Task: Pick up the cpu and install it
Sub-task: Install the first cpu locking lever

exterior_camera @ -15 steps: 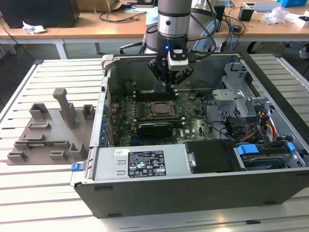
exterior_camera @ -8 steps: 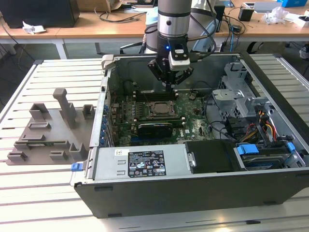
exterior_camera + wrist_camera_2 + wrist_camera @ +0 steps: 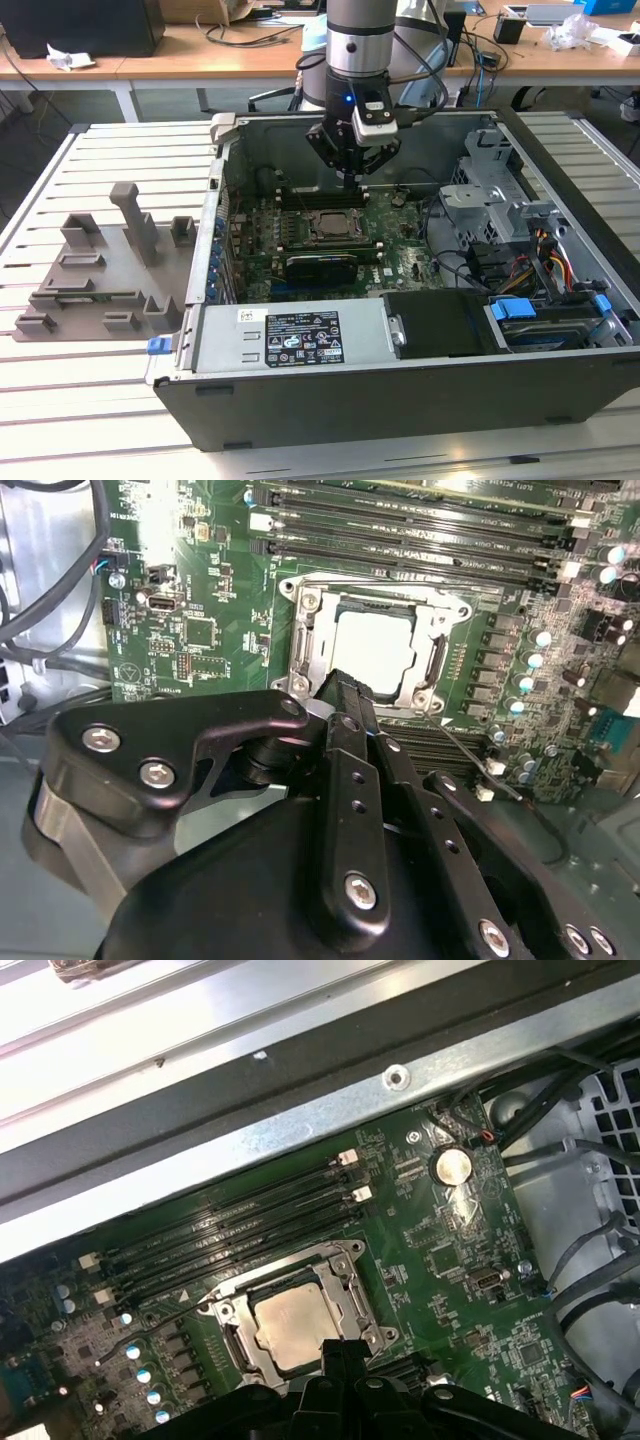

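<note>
**Now: cpu (image 3: 375, 650) seated in socket, tool (image 3: 345, 685) above it**

1. Position of the part. The cpu lies flat inside the socket frame (image 3: 300, 630) on the motherboard (image 3: 400, 250), metal top facing up. Its edges sit square to the frame, which suggests it is in its installed place. Both wrist views show it just beyond the tool tips.

2. State of the tool. The tool hangs directly over the socket, near the cpu but apart from it. Its fingers (image 3: 350, 780) are pressed together and carry nothing.

3. Orientation of the case. The computer case (image 3: 300, 420) lies on its side on the table (image 3: 100, 400) with the open side up. This probably gives the arm a straight reach down to the board.

4. Contents.
   - The case holds the motherboard, a power supply (image 3: 290, 340) along the near wall, and a drive cage (image 3: 490, 200) at the exterior view's right.
   - The memory slots (image 3: 420, 530) run beside the socket.
   - A grey tray (image 3: 90, 290) lies on the table at the exterior view's left, apart from the case.
</note>
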Controlling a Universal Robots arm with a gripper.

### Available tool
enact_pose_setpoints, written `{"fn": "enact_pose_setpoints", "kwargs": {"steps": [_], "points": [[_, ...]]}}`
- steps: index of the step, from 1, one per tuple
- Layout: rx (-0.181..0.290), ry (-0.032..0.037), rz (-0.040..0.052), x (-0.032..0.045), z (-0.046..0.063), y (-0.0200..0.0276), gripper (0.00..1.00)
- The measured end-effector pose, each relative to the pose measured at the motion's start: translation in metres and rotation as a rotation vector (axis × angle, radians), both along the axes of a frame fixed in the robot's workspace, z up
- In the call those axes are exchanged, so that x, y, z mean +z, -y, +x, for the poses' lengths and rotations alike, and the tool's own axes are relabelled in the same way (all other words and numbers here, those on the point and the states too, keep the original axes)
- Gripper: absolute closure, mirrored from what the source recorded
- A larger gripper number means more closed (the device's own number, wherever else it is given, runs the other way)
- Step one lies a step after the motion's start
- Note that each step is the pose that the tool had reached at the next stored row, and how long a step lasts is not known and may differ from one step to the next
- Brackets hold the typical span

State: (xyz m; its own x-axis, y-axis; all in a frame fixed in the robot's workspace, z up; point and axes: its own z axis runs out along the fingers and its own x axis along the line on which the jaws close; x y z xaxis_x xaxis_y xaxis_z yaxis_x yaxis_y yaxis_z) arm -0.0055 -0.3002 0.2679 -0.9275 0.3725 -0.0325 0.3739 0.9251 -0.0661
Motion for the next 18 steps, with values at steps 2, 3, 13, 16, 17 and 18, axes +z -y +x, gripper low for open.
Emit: {"fn": "enact_pose_setpoints", "kwargs": {"steps": [2, 3, 13, 16, 17, 18], "points": [[0.010, 0.0000, 0.0000, 0.0000, 0.0000, 0.0000, 0.89], [0.016, 0.0000, 0.0000, 0.0000, 0.0000, 0.0000, 0.89], [0.077, 0.0000, 0.0000, 0.0000, 0.0000, 0.0000, 0.89], [0.091, 0.0000, 0.0000, 0.0000, 0.0000, 0.0000, 0.89], [0.095, 0.0000, 0.0000, 0.0000, 0.0000, 0.0000, 0.89], [0.102, 0.0000, 0.0000, 0.0000, 0.0000, 0.0000, 0.89]]}}
